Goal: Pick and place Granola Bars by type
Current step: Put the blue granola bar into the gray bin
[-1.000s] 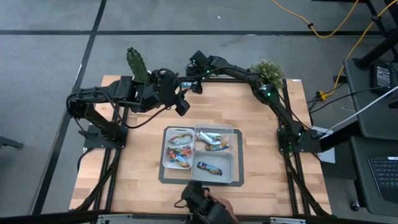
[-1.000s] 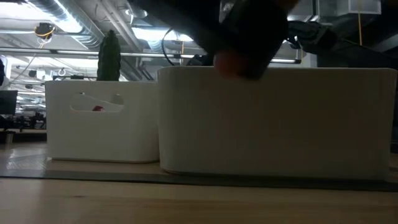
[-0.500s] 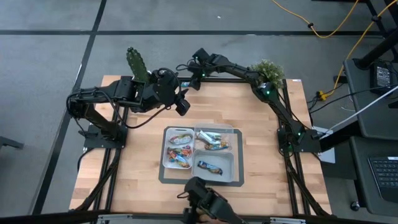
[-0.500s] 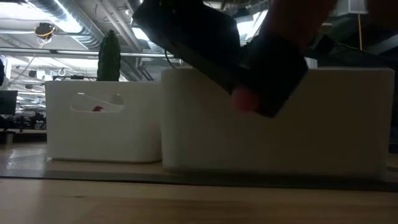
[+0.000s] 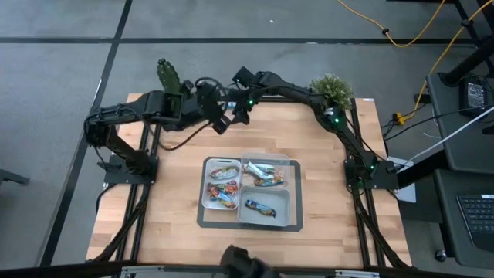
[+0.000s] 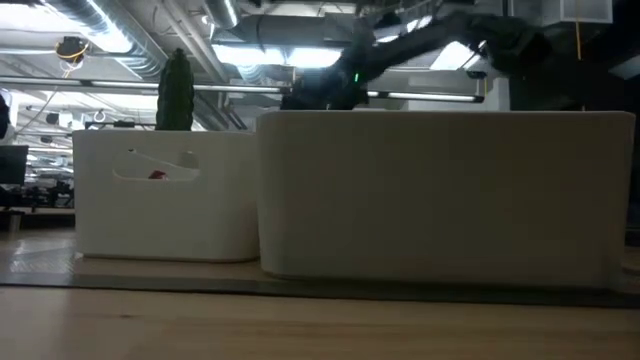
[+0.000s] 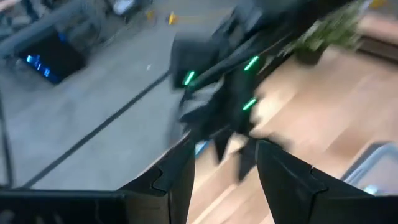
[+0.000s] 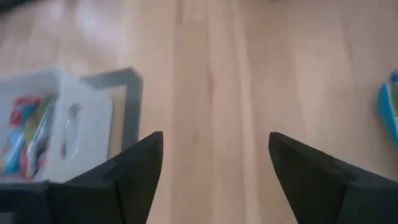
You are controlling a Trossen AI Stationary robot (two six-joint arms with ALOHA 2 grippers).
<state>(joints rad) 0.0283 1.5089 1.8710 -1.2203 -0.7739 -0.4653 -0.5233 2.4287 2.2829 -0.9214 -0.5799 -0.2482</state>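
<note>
The granola bars lie sorted in a divided white tray (image 5: 292,164) at the table's middle. Brown, red and orange bars (image 5: 222,185) fill its left compartment. Silver-blue bars (image 5: 265,176) are in the far right one, and a blue bar (image 5: 260,207) is in the near right one. My left gripper (image 5: 222,126) (image 7: 224,146) hovers open over the table's far part, well beyond the tray. My right gripper (image 5: 239,116) (image 8: 214,134) is open too, close beside the left one. The right wrist view shows the tray (image 8: 68,112) with its bars.
A cactus (image 5: 168,76) and a bushy plant (image 5: 332,86) stand at the table's far corners. The tray sits on a dark mat (image 5: 202,220). A dark thing (image 5: 235,259) shows at the near edge. Bare wood lies left and right of the tray.
The dark thing with a hand at the near edge has drawn back off the table, and it no longer blocks the low view. My left gripper has moved toward the far edge, nearer the right gripper. The bars and tray have stayed put.
</note>
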